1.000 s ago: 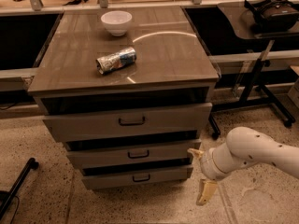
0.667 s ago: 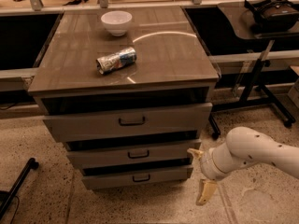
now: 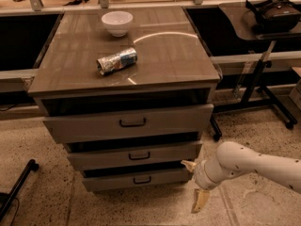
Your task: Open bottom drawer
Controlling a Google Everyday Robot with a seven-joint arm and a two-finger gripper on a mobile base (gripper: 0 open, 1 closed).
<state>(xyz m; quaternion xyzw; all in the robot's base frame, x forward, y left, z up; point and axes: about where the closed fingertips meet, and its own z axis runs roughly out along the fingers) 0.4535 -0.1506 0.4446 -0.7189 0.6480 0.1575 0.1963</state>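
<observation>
The bottom drawer (image 3: 136,179) is the lowest and narrowest of three grey-brown fronts, with a small dark bar handle (image 3: 141,179). It stands slightly pulled out, like the two above it. My gripper (image 3: 194,186) is at the drawer's right end, near the floor, on a white arm coming from the right. Its two cream fingers are spread wide apart: one finger (image 3: 189,165) points at the drawer's right corner, the other (image 3: 199,200) hangs down. It holds nothing.
The cabinet top (image 3: 160,55) carries a white bowl (image 3: 117,22) and a crushed can (image 3: 116,60). A stand with a headset (image 3: 273,11) is at the right, its wheeled legs on the floor. A dark leg (image 3: 16,187) lies at the lower left.
</observation>
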